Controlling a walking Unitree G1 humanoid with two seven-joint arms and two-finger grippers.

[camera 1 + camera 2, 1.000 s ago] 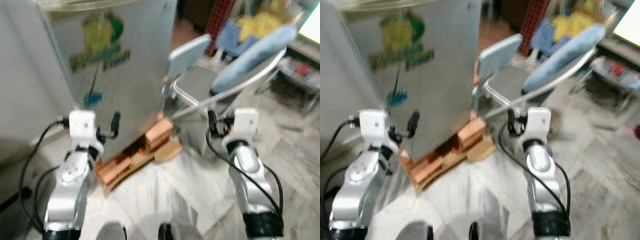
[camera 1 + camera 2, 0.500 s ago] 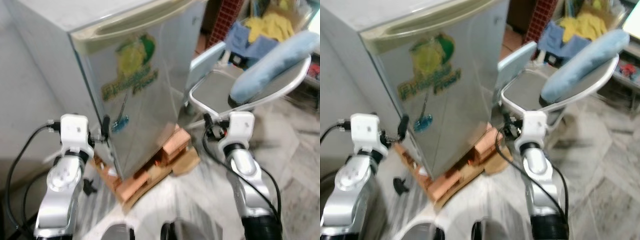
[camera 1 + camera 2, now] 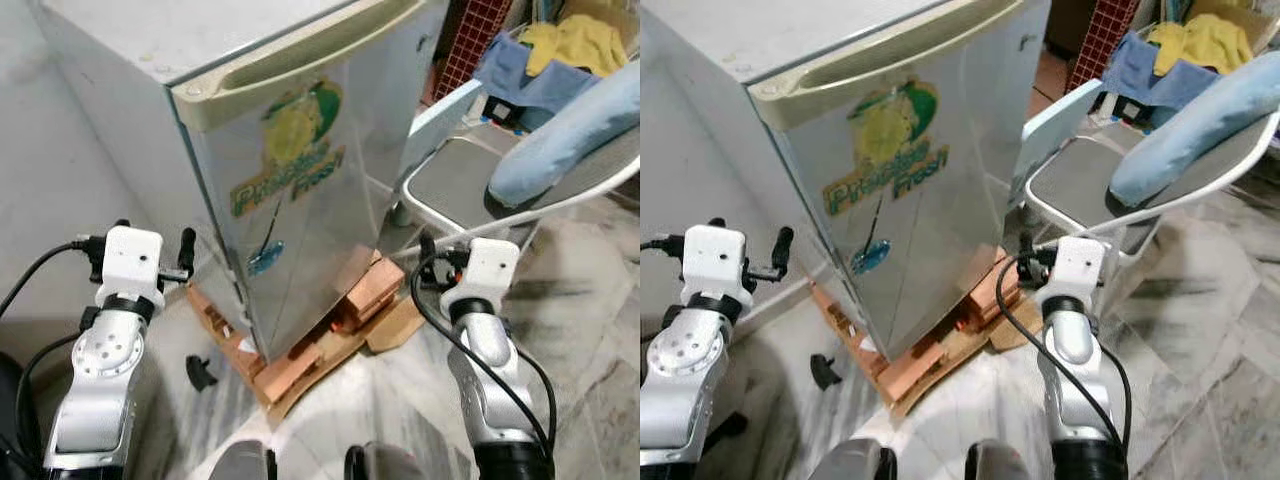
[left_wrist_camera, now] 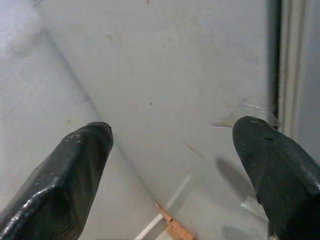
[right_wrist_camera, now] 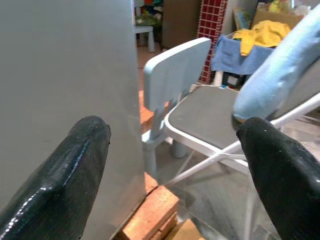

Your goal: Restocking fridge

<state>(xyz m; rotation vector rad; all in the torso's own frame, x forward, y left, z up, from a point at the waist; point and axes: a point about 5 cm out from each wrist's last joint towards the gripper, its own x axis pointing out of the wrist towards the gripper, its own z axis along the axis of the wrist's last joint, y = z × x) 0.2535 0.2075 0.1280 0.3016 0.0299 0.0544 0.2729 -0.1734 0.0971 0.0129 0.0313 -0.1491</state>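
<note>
Compared with a second ago, the whole view has shifted and sharpened: my head camera has swung, so the fridge (image 3: 300, 190) now fills the centre with its top and door handle (image 3: 310, 55) in sight; that is camera motion, not the fridge moving. Fridge: small, silver, door shut, a fruit sticker (image 3: 295, 150) on the front, standing on bricks (image 3: 320, 330) and cardboard on the tiled floor (image 3: 590, 330). Left end effector (image 4: 175, 165): raised beside the fridge's left side wall, fingers (image 4: 65, 180) spread apart, holding nothing, not touching. Right end effector (image 5: 172, 175): raised past the fridge's right edge, fingers spread, empty, pointing toward a folding chair (image 5: 210, 112) and a small pale chair (image 5: 172, 62) behind it. Blue cushion (image 3: 560, 130): resting across the folding chair. Step in hand, as I judge it: the approach, with the door not yet opened and no goods held. Next move calls for squaring up to the front and bringing one end effector to the handle along the door's top edge to pull.
</note>
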